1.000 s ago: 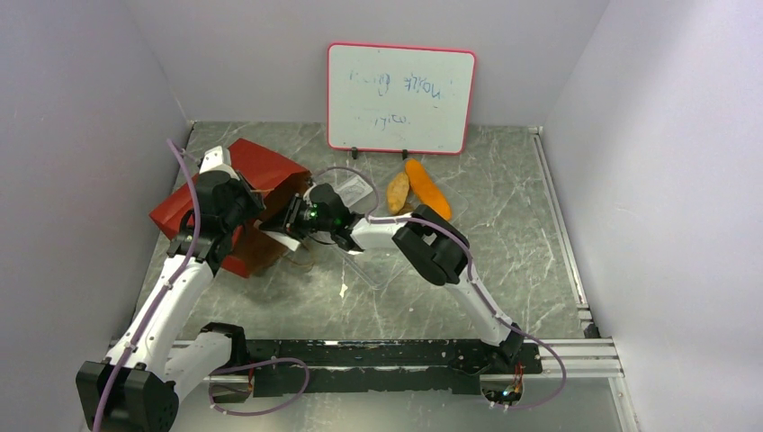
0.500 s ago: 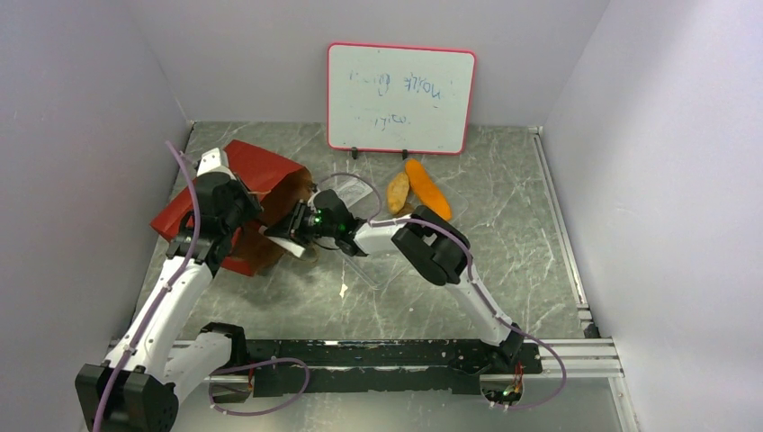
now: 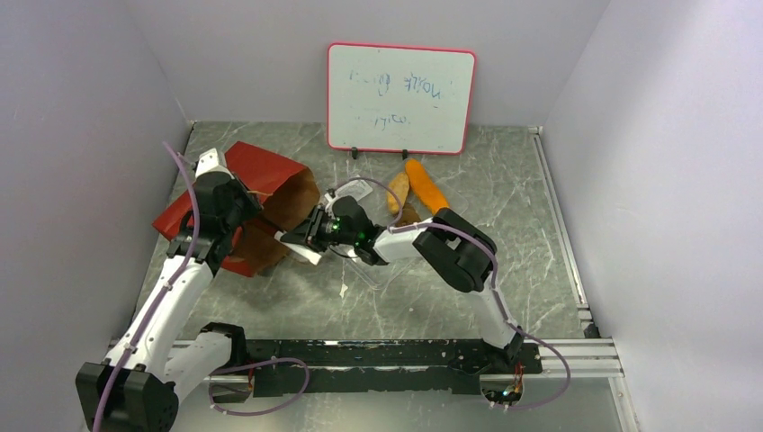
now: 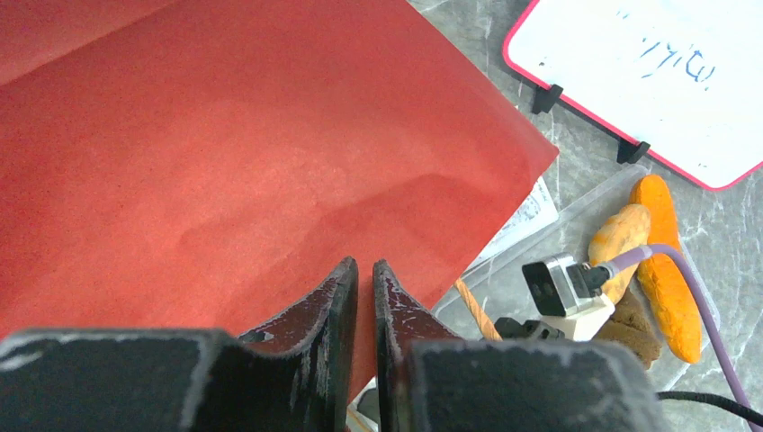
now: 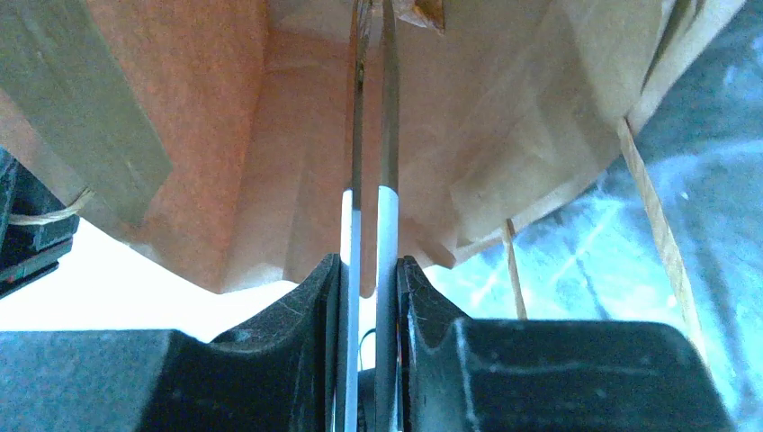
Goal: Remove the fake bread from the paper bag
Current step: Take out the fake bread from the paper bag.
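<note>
The red paper bag lies on its side at the left, its brown mouth facing right. My left gripper is shut on the bag's thin loop handle near the rim. My right gripper hovers just outside the mouth, shut on the white handles of a pair of tongs. Edge-on, the tongs run forward toward the kraft inside. Outside the bag, an orange baguette, a tan oval roll and a dark-brown lump lie together.
A clear plastic tray lies under the bread pieces, right of the bag. A pink-framed whiteboard stands at the back. The bag's other thin loop handle trails on the marble table. Grey walls close in on both sides.
My right gripper has drawn back to the right, out of the bag's mouth, with the tongs. The mouth now gapes wider. The left arm has barely moved.
</note>
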You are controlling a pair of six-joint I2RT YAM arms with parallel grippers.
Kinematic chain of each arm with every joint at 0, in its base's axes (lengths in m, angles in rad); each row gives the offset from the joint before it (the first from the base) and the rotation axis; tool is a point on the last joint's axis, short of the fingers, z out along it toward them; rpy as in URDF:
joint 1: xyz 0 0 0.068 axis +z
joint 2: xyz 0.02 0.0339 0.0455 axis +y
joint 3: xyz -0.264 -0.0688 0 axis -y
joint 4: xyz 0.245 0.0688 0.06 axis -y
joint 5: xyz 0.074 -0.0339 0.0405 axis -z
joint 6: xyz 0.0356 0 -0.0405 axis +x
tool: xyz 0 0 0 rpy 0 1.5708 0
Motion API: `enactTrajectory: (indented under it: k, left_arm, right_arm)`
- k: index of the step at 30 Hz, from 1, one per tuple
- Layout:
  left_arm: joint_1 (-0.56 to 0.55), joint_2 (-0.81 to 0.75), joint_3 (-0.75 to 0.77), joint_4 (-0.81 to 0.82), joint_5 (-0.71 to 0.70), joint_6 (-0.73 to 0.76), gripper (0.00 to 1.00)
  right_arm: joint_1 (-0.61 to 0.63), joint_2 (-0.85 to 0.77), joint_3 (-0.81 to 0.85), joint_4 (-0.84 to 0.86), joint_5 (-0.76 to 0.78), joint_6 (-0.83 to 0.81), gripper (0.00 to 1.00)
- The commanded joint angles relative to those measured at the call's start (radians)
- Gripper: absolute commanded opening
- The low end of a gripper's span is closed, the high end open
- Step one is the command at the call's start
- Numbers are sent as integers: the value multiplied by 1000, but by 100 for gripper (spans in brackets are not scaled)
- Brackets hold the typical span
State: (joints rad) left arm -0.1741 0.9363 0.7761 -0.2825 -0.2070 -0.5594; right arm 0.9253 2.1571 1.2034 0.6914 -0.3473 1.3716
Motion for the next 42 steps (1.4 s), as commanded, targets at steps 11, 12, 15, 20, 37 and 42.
enactTrajectory:
  k: [11,12,15,20,37,42]
  left_arm:
    - [-5,19,32,33,-40,-29,8]
    - [-6,22,33,36,-40,-30,9]
    - [-5,32,37,46,-44,-34,8]
    - [-5,49,27,82,-50,-45,9]
    - [-5,93,50,130,-30,-36,9]
    - [-5,81,56,125,-29,-29,9]
  right_arm:
    - [-14,-303,-302,92,50,-56,0]
    - [-15,-334,-347,93,55,-60,0]
    - [-17,-437,-443,77,73,-80,0]
    - [-17,-661,-613,-2,136,-109,0]
    - [-118,-1252,-853,-445,344,-109,0]
    - [-168,-1257,-878,-465,335,-99,0]
